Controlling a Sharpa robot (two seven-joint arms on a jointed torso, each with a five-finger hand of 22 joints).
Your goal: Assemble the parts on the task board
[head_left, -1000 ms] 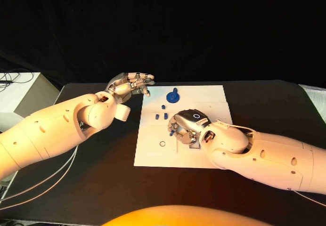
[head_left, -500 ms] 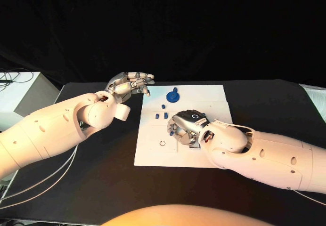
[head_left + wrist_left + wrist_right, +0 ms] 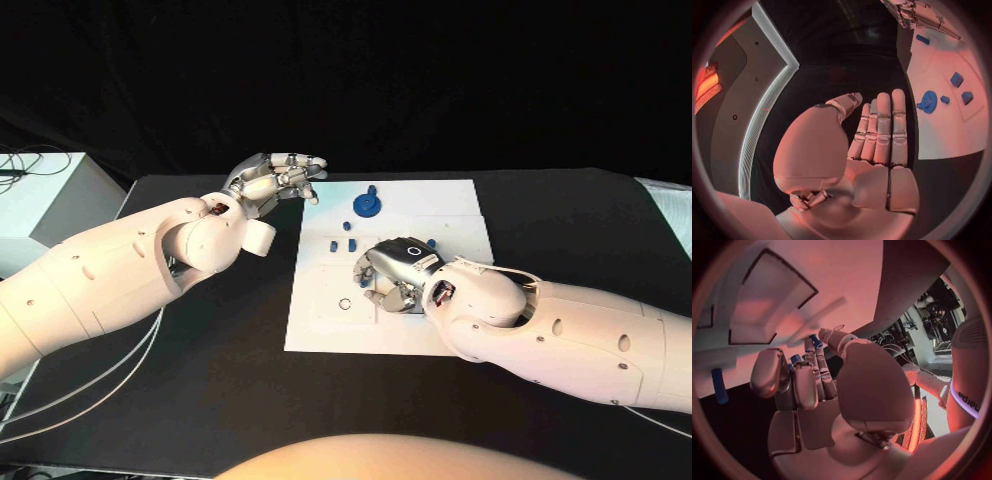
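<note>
The white task board (image 3: 325, 320) lies mid-table. A blue disc part (image 3: 369, 205) sits near its far edge, also seen from the left wrist as the disc (image 3: 928, 101). Small blue pieces (image 3: 342, 243) lie just in front of it. My right hand (image 3: 397, 272) is low over the board's middle with its fingers curled in. From its wrist, that right hand (image 3: 811, 375) pinches a small blue part (image 3: 817, 341) between thumb and fingertips. A blue peg (image 3: 718, 385) lies loose on the board. My left hand (image 3: 277, 178) hovers by the board's far left corner, flat and holding nothing.
A pale box (image 3: 43, 205) stands off the table's left side. Cables (image 3: 87, 385) hang under my left arm. Black tabletop (image 3: 577, 230) surrounds the board on all sides.
My right hand has shifted slightly towards me over the board's middle. The left hand has stayed where it was.
</note>
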